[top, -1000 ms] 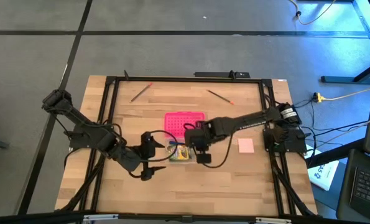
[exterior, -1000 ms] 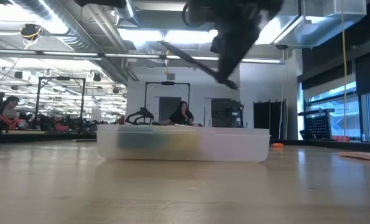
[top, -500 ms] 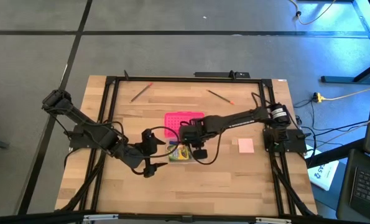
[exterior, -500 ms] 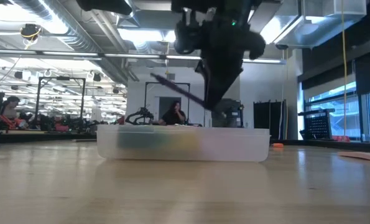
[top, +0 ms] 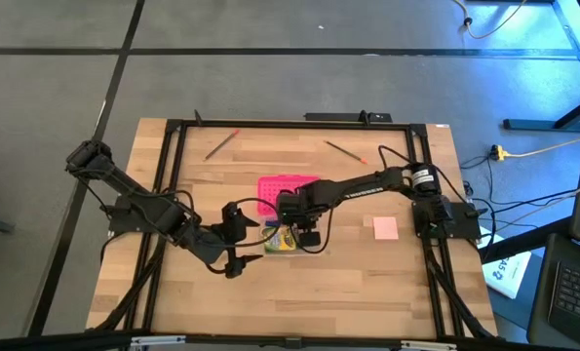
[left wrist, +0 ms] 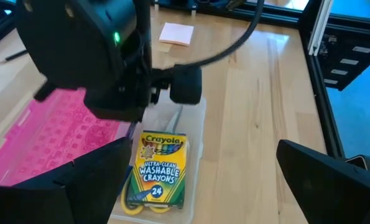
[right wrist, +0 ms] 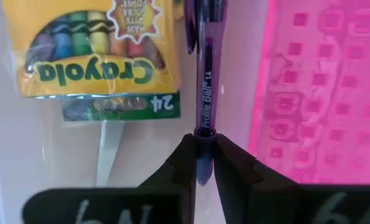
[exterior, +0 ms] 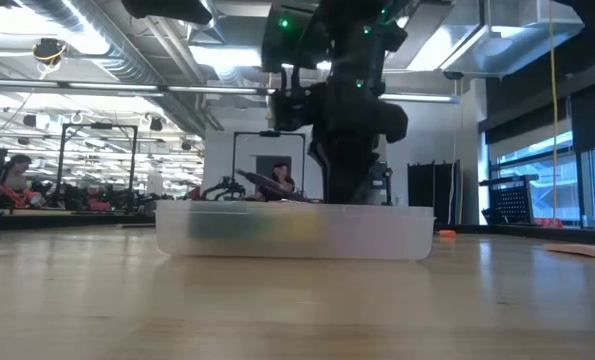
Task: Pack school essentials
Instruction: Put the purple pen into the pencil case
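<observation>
Purple and thin, one pen (right wrist: 204,74) is pinched between the fingers of the right gripper (right wrist: 201,163), which hangs low over the clear plastic box (top: 283,240) at mid-table. Inside that box lies one crayon box (left wrist: 158,168), with scissors' yellow handles (left wrist: 139,206) showing under it. Two pencils (top: 221,143) (top: 345,150) lie far back on the table (top: 367,283); one pale pink pad (top: 385,228) sits apart to the right. Touching the box is one bright pink lid (top: 275,187). Just beside the box, the left gripper (top: 241,252) waits with fingers spread.

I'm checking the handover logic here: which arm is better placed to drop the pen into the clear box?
Right: the right gripper is shut on the purple pen above the clear plastic box; the left gripper is empty beside it.
</observation>
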Robot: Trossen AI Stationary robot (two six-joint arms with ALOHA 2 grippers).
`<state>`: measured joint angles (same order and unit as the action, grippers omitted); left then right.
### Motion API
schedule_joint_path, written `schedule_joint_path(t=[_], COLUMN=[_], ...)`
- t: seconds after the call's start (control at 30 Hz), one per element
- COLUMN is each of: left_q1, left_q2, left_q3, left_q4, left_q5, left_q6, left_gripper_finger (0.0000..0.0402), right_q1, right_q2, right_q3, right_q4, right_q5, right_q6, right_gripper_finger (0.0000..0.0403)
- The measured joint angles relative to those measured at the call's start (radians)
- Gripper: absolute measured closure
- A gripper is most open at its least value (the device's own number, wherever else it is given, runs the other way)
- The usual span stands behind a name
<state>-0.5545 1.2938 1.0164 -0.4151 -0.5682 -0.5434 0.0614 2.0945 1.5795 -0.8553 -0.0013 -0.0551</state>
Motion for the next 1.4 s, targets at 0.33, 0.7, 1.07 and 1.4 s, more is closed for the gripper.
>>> schedule_joint_path(t=[0.33, 0.7, 1.07, 1.4], left_q1=[0.0, 0.0, 0.0, 0.0], left_q2=[0.0, 0.0, 0.0, 0.0], left_q3=[0.0, 0.0, 0.0, 0.0], left_q4=[0.0, 0.001, 0.001, 0.001], left_q5=[0.0, 0.0, 0.0, 0.0], left_q6=[0.0, 0.0, -0.003, -0.004], left_gripper_finger=[0.0006, 0.0006, 0.0006, 0.0006], right_q1=[0.0, 0.0, 0.0, 0.0], right_q2=[0.012, 0.012, 0.012, 0.011], right_q3=[0.0, 0.0, 0.0, 0.0], right_q4=[0.015, 0.022, 0.029, 0.029], right_q5=[0.0, 0.0, 0.001, -0.008], right_q6=[0.026, 0.026, 0.051, 0.051], right_gripper_finger=[0.035, 0.0339, 0.0337, 0.0363])
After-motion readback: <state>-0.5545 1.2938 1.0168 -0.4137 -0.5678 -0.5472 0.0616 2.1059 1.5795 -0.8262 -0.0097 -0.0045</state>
